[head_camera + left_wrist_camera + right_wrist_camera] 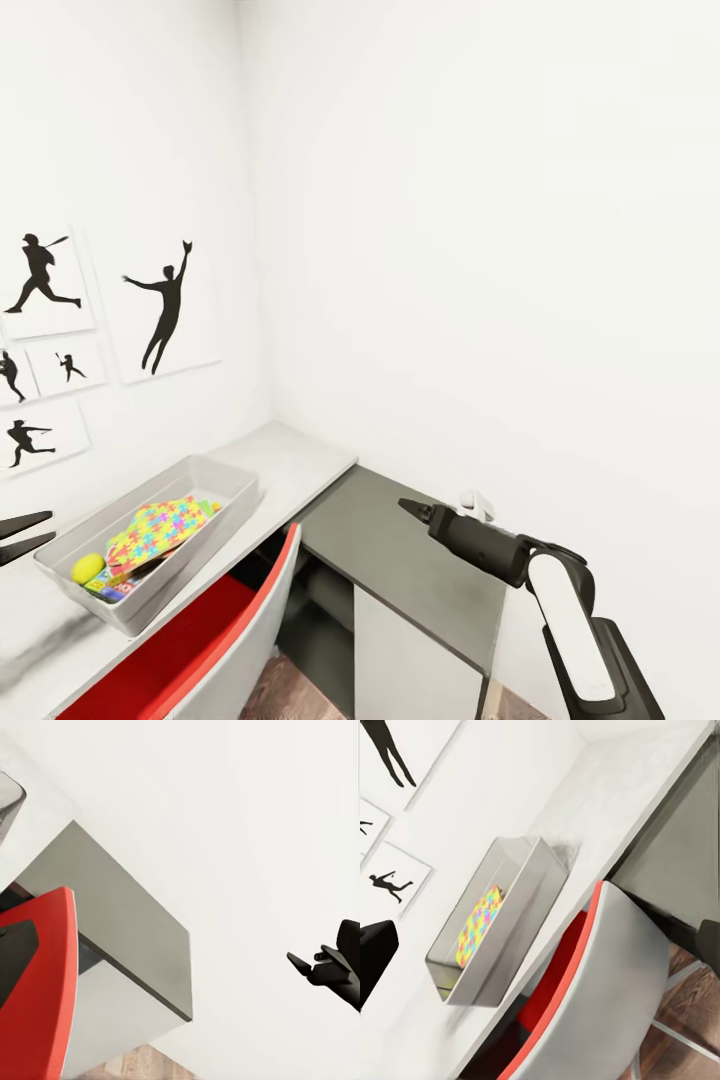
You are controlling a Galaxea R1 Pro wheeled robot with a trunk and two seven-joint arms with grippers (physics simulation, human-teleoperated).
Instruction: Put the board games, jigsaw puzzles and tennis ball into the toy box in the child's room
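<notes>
The light grey toy box (205, 478) stands on the pale table (290, 455) by the wall. Inside it a jigsaw puzzle (160, 525) with a coloured piece pattern lies on top, a yellow tennis ball (87, 567) sits at the near end, and a board game (112, 590) peeks out from under the puzzle. The right wrist view looks down on the toy box (521, 881) and puzzle (478, 921). My left gripper (20, 536) shows at the left edge beside the box, open and empty. My right gripper (408, 507) hovers over the lower side unit, open and empty.
A chair with a red seat and grey shell (215, 630) is tucked under the table's front edge. The dark grey-topped side unit (400, 570) fills the corner to the right. Black silhouette pictures (165, 305) hang on the left wall. Wood floor (300, 695) shows below.
</notes>
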